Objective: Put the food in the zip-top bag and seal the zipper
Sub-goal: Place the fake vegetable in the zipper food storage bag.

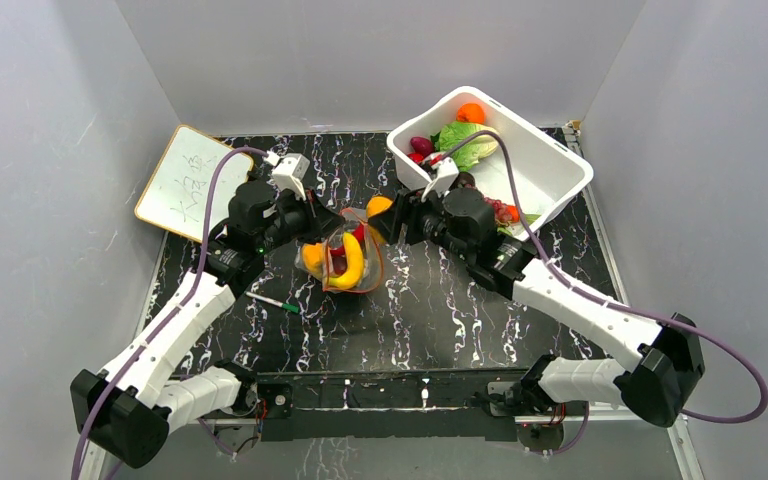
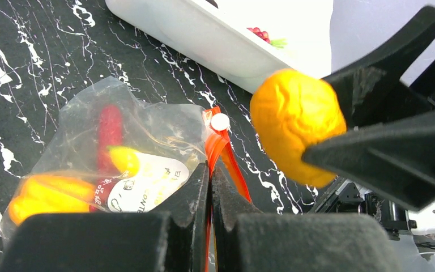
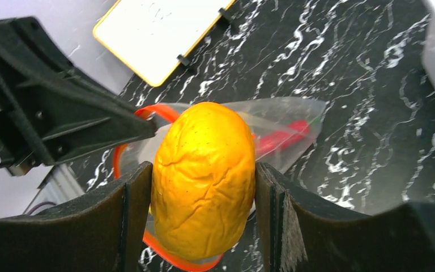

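Tabletop [image 1: 430,310]: bag [image 2: 158,122] holds perhaps three foods [image 2: 110,127].

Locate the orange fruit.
Top view: orange fruit clamped in the right claw at the open rim of the zip-top bag, mid-table, left of the white tub.

Right gripper [image 1: 385,212] holds orange food [image 1: 379,205] at zip-top bag [image 1: 345,262] edge.

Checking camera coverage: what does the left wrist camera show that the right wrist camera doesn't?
Left wrist only: yellow pieces and a label inside the bag. Right wrist only: the whiteboard. Both: the orange fruit held in the right gripper, the left gripper shut on the zipper, a red piece bagged.
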You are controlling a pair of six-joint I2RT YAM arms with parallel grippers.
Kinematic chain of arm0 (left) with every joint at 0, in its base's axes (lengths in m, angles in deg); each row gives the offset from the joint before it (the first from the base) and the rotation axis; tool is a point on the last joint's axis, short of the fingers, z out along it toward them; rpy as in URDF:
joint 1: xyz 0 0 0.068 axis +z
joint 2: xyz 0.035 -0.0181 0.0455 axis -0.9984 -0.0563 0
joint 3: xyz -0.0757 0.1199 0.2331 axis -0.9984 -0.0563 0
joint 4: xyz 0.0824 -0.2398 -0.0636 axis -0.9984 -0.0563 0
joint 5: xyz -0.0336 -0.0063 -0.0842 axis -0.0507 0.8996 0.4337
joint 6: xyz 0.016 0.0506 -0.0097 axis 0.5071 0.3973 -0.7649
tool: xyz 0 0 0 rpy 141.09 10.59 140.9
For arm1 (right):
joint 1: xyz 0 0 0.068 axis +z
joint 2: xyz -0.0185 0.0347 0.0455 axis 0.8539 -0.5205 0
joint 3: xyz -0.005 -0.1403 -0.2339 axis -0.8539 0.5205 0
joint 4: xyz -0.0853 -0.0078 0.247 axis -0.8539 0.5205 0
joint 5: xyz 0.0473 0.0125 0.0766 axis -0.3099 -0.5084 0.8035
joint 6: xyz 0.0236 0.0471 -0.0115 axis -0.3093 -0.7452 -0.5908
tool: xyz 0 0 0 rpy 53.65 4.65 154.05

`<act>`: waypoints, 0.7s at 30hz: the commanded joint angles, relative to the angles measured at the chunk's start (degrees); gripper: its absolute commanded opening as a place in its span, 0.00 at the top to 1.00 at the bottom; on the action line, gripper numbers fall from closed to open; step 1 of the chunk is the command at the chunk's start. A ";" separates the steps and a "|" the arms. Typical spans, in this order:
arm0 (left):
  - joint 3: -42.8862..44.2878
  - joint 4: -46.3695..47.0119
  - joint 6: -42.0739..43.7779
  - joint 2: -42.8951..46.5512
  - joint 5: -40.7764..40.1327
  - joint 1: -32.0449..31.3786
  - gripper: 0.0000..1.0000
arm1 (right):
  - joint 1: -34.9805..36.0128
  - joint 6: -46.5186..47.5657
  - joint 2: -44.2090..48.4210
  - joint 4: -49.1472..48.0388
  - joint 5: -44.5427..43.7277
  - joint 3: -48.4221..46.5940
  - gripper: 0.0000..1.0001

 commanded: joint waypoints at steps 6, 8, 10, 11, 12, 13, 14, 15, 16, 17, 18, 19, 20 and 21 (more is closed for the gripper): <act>2.76 1.46 -2.80 0.45 1.42 -0.11 1.00 | 7.89 -6.90 -1.30 -7.84 -3.95 1.31 0.54; 3.03 1.15 -2.92 0.44 1.86 -0.13 1.00 | 8.82 -6.98 -2.09 -7.91 -4.67 1.35 0.54; 2.89 1.32 -3.56 0.56 2.19 -0.13 1.00 | 9.39 -7.07 -2.90 -8.14 -5.33 1.46 0.53; 2.85 1.44 -3.97 0.60 2.39 -0.13 1.00 | 9.56 -6.84 -3.41 -8.31 -5.43 1.44 0.53; 2.85 1.63 -4.41 0.68 2.69 -0.13 1.00 | 9.76 -6.44 -3.86 -8.26 -5.75 1.29 0.53; 2.85 1.71 -4.84 0.68 3.04 -0.13 1.00 | 10.14 -5.55 -4.42 -7.78 -6.57 0.85 0.53; 2.89 1.84 -5.27 0.63 3.42 -0.13 1.00 | 10.56 -4.72 -4.99 -6.97 -7.77 0.19 0.53; 2.97 1.78 -5.84 0.77 3.74 -0.13 1.00 | 11.03 -3.63 -5.58 -6.28 -8.89 -0.45 0.53; 3.14 1.82 -6.29 0.83 4.12 -0.13 1.00 | 11.42 -2.66 -5.99 -5.83 -10.05 -0.87 0.52; 3.26 1.87 -6.70 0.87 4.38 -0.13 1.00 | 11.65 -1.92 -6.29 -5.82 -11.24 -1.04 0.52; 3.28 2.11 -7.08 0.97 4.66 -0.13 1.00 | 11.79 -1.29 -6.61 -6.11 -11.86 -0.98 0.52; 3.22 2.46 -7.42 1.10 4.90 -0.13 1.00 | 11.80 -0.75 -6.92 -6.37 -12.24 -0.98 0.51; 3.16 2.70 -7.61 1.16 5.05 -0.13 1.00 | 11.80 -0.34 -7.29 -6.57 -12.47 -1.05 0.51; 3.12 2.88 -7.85 1.20 5.14 -0.13 1.00 | 11.82 0.09 -7.70 -6.79 -12.51 -1.18 0.51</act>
